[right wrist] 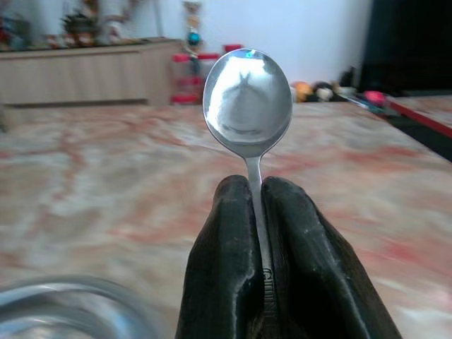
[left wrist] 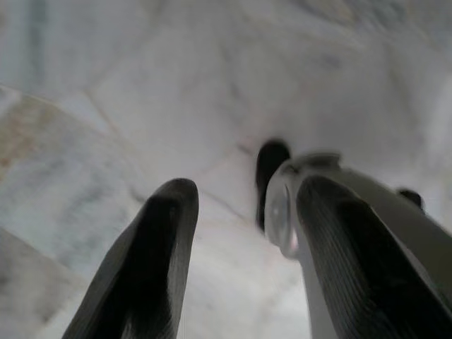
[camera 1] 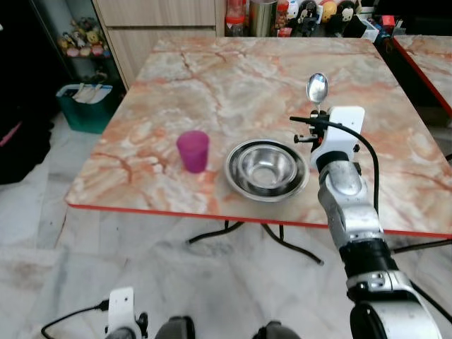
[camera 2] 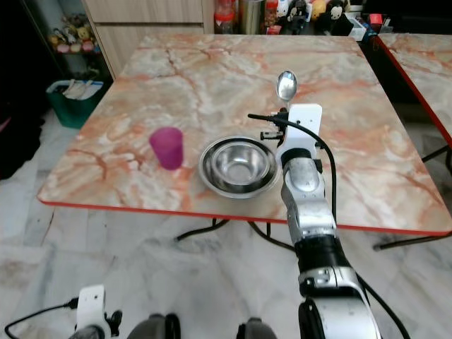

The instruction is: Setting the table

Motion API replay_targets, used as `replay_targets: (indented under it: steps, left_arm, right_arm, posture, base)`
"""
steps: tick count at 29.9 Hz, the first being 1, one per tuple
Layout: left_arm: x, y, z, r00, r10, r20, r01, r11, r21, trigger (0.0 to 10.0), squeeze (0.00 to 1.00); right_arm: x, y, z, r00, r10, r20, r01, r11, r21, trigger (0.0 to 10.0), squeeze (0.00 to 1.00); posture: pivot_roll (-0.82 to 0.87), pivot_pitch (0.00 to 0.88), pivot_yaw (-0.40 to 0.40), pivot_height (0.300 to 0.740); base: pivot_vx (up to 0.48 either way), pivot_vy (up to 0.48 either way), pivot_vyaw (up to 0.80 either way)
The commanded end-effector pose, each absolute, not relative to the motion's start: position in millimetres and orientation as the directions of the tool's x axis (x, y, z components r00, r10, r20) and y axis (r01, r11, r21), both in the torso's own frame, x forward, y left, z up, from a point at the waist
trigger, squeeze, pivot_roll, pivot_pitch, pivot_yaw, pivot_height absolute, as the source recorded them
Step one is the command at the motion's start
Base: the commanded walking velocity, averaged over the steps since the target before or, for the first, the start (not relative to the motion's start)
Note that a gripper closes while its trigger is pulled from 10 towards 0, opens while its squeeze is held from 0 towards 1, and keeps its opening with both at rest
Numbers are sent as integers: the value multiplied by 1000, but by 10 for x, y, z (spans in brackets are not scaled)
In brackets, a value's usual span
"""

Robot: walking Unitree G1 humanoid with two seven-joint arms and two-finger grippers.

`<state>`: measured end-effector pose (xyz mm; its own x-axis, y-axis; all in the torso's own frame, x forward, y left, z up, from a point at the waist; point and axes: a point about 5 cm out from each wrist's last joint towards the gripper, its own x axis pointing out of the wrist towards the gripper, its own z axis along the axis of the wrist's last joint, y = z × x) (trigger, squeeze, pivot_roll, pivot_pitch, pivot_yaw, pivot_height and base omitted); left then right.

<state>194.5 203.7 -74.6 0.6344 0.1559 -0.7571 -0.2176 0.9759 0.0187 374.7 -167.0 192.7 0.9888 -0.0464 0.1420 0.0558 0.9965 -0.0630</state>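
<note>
My right gripper [right wrist: 256,212] pinches a light, stiff, slippery metal spoon [right wrist: 248,95] by its handle, steel bowl [camera 1: 267,169] just below-left.

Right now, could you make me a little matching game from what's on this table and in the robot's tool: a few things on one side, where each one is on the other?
Things:
1. spoon
2. cup
3. bowl
4. bin

Places:
A. on the floor beside the table
B. on the table, left of the bowl
C. pinched upright in the right tool
D. on the table near its front edge, between cup and right arm

Pairs: 1-C, 2-B, 3-D, 4-A
</note>
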Motion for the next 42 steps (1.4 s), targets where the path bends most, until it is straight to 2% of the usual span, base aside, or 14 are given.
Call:
replay_targets:
  steps: [1, 11, 14, 21, 42]
  left_arm:
    - [1891, 2084, -768, 614, 171, -770, -233, 972, 29, 10000, 0]
    - [1878, 2102, -774, 607, 172, -776, -235, 972, 31, 10000, 0]
    - [1868, 2100, -780, 603, 172, -779, -235, 972, 34, 10000, 0]
    - [1839, 2088, -798, 594, 167, -787, -232, 972, 31, 10000, 0]
    - [1830, 2093, -802, 591, 164, -790, -221, 975, 37, 10000, 0]
  right_arm:
    - [3745, -1646, 1951, 989, -41, 145, 51, 996, -68, 10000, 0]
    - [3755, -1636, 1868, 995, -35, 90, 41, 997, -64, 10000, 0]
    - [3760, -1643, 1745, 999, -27, 18, 27, 1000, -13, 10000, 0]
    - [3757, -1647, 1552, 994, -15, -106, 14, 1000, -8, 10000, 0]
    - [3735, -1640, 1294, 977, 22, -213, -21, 1000, 7, 10000, 0]
  posture:
    - [15, 174, 10, 711]
    - [14, 173, 7, 711]
    - [15, 172, 6, 711]
    - [15, 174, 5, 711]
    - [16, 176, 5, 711]
  base:
    - [0, 0, 0]
    - [0, 0, 0]
    - [0, 0, 0]
    - [0, 0, 0]
    - [0, 0, 0]
